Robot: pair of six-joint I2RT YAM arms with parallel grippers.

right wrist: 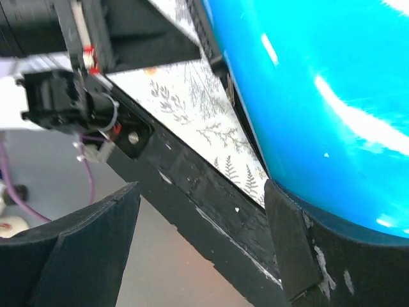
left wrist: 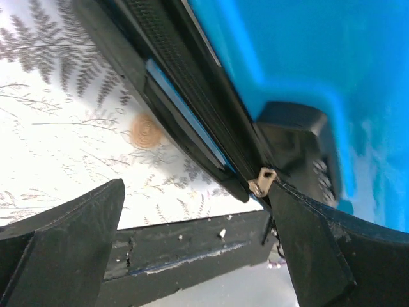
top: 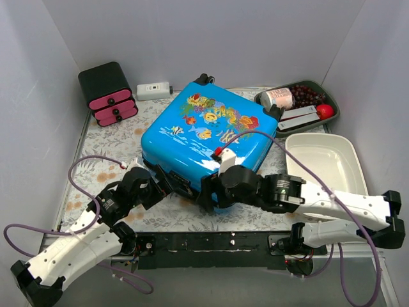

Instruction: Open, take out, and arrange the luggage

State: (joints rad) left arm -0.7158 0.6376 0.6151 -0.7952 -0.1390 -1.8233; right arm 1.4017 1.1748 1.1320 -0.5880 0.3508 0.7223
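The large bright-blue hard-shell suitcase with the cartoon fish print [top: 204, 128] is seen lying flat and closed in the middle of the fern-patterned table cover [top: 102, 144], with its black zipper band turned toward the arms. The opening step is judged to be in hand, and nothing has been taken out yet. The left gripper [left wrist: 198, 192] is held at the near left edge with its jaws spread wide. A small metal zipper pull [left wrist: 262, 182] is seen just beside the finger at the right of the left wrist view, but it is not pinched. The right gripper [right wrist: 203, 188] is placed at the near corner, its jaws also spread, with one finger touching the blue shell. For the next move, the pull should be brought between the left fingers, closed upon, and drawn along the zipper, while the shell is steadied by the right arm. No brand or writing can be read on the suitcase. The label on the pale can [top: 278, 98] in the dark tray [top: 333, 117] is too small to be read.
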